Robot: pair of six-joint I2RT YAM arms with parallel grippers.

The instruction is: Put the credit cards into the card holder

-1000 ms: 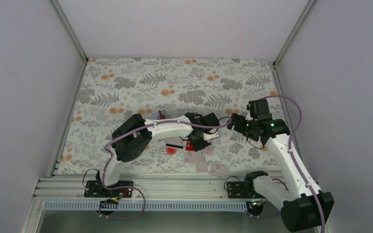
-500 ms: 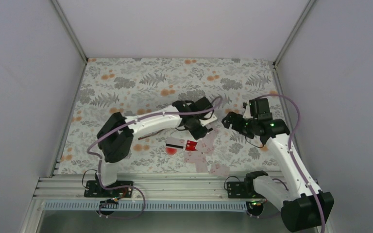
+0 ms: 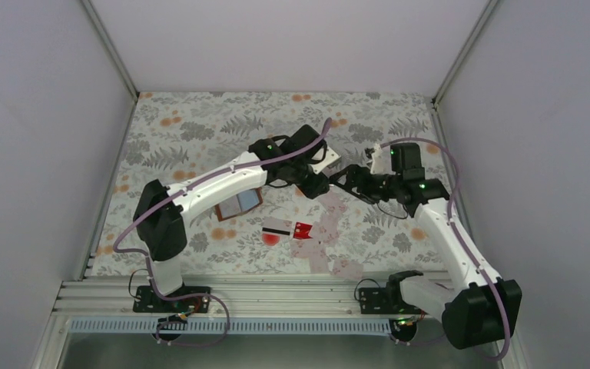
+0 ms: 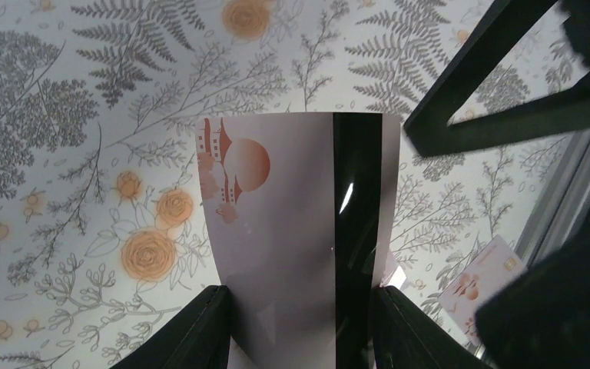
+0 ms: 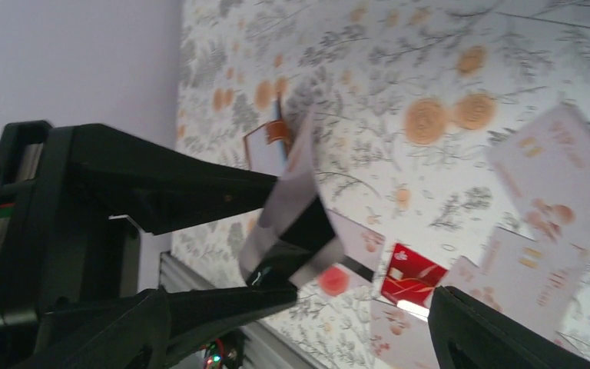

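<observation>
My left gripper (image 3: 321,171) (image 4: 299,327) is shut on a pale pinkish-white credit card with a black stripe (image 4: 284,223) and holds it above the cloth at mid-table; the card also shows in the top view (image 3: 325,157) and the right wrist view (image 5: 288,196). My right gripper (image 3: 341,181) (image 5: 338,323) is open, its jaws wide, right beside that card, not touching it. The brown card holder (image 3: 238,204) (image 5: 265,146) lies open to the left. A striped card (image 3: 276,226), the red card (image 3: 303,230) (image 5: 411,273) and pale cards (image 3: 327,209) (image 5: 553,177) lie on the cloth.
The table wears a floral cloth (image 3: 200,138). A round red spot (image 3: 270,239) (image 5: 332,280) lies by the striped card. More pale cards (image 3: 346,267) lie near the front edge. Grey walls close in the left, back and right sides.
My left gripper has risen and swung back and right with the striped card in it, uncovering the card holder. My right gripper has moved left to meet it.
</observation>
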